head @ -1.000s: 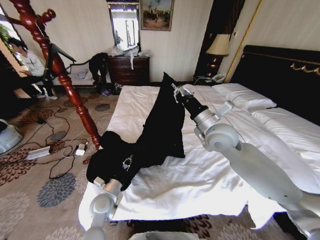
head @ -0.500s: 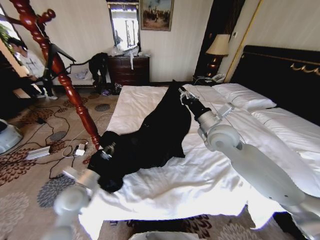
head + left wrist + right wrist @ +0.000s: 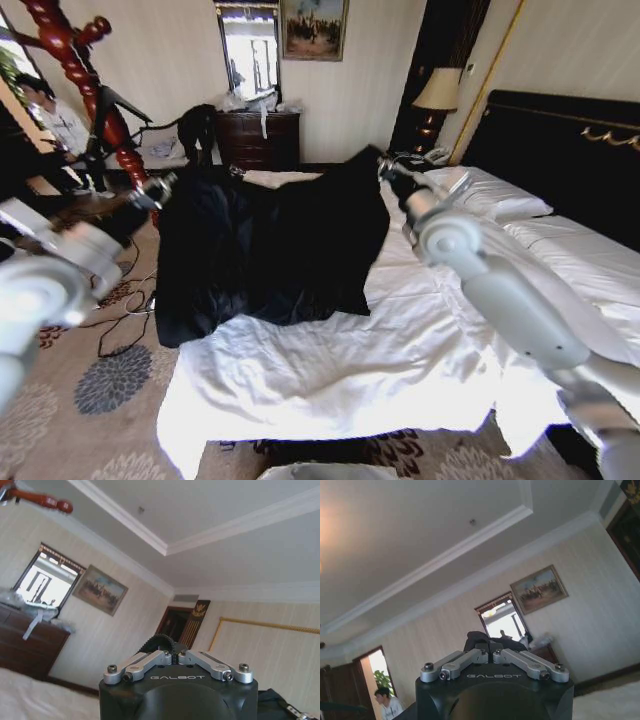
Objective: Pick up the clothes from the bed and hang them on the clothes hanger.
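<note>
Both arms risen: clothes (image 3: pixel 265 245) lifted off bed (image 3: pixel 400 350), stretched between left gripper (image 3: pixel 160 190) and right gripper (image 3: pixel 388 170), each clamped on cloth. Lift step; next, carry to clothes hanger (image 3: pixel 85 75).

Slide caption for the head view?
Both grippers, left and right, hold the black coat spread above the bed.

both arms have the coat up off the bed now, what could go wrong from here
The clothes hang stretched between the left end effector and the right end effector, each pinching just a bit of cloth, so a corner might slip free. The lower hem lies on the bed and may drag the sheet. The clothes hanger stands close to the left arm, which could knock it.
</note>
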You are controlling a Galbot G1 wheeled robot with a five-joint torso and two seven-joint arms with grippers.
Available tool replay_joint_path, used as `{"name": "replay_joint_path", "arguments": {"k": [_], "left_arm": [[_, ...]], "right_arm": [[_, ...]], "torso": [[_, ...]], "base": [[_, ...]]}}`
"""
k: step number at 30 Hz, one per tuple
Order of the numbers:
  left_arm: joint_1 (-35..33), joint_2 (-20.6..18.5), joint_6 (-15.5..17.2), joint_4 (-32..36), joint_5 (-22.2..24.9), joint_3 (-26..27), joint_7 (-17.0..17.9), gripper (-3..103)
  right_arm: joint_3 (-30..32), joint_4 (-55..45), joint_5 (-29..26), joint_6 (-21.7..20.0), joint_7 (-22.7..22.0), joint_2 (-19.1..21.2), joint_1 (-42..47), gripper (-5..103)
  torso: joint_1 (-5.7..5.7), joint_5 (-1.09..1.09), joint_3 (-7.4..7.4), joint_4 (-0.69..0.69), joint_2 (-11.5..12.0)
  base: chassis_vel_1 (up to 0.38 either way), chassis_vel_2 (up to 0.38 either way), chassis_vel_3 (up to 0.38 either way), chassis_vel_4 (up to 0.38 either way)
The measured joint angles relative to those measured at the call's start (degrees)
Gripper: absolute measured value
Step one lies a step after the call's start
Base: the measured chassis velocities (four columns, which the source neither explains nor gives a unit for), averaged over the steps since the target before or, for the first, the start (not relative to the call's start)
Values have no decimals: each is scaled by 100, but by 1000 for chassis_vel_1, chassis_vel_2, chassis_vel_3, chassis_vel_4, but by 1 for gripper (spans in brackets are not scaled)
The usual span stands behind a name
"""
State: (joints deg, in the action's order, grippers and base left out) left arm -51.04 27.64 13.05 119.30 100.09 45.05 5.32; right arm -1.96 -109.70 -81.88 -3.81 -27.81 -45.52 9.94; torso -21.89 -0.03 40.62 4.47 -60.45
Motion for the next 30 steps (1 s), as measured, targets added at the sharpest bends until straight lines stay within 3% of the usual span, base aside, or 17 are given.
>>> {"name": "replay_joint_path", "arguments": {"k": [2,5,7,11,16,23,26,30], "left_arm": [[640,-277,-1,-333,113,-181,-76,1],[946,-507,-1,-545,202,-266,-140,1],[1164,-1025,0,-834,357,-236,-239,1],[1285,-1484,-40,-970,492,-171,-300,1],[1359,-1765,-123,-782,617,-30,-266,1],[1007,-1781,-142,-20,657,401,-28,1],[973,-1752,-125,514,957,630,115,1],[966,-1752,-118,761,1177,832,139,1]], "right_arm": [[-9,133,-137,31,56,-74,-351,0],[-70,268,-197,36,84,-157,-617,0],[-261,584,-261,38,115,-426,-1138,0],[-372,858,-303,41,116,-683,-1682,0],[-372,855,-169,58,106,-791,-2054,0],[-58,-62,-76,245,270,-335,-1572,0],[494,-961,-496,391,377,280,-947,0],[887,-1414,-795,463,412,687,-678,0]], "torso": [[0,1,0,0,0],[0,1,0,3,0],[0,3,0,-1,0],[0,-1,-1,-9,0],[2,2,-1,0,0],[2,2,-1,-3,0],[0,5,-1,2,0],[2,6,-2,2,0]], "base": [[0,0,0,0],[0,0,0,0],[0,0,0,0],[0,0,0,0],[0,0,0,0],[0,0,0,0],[0,0,0,0],[0,0,0,0]]}}
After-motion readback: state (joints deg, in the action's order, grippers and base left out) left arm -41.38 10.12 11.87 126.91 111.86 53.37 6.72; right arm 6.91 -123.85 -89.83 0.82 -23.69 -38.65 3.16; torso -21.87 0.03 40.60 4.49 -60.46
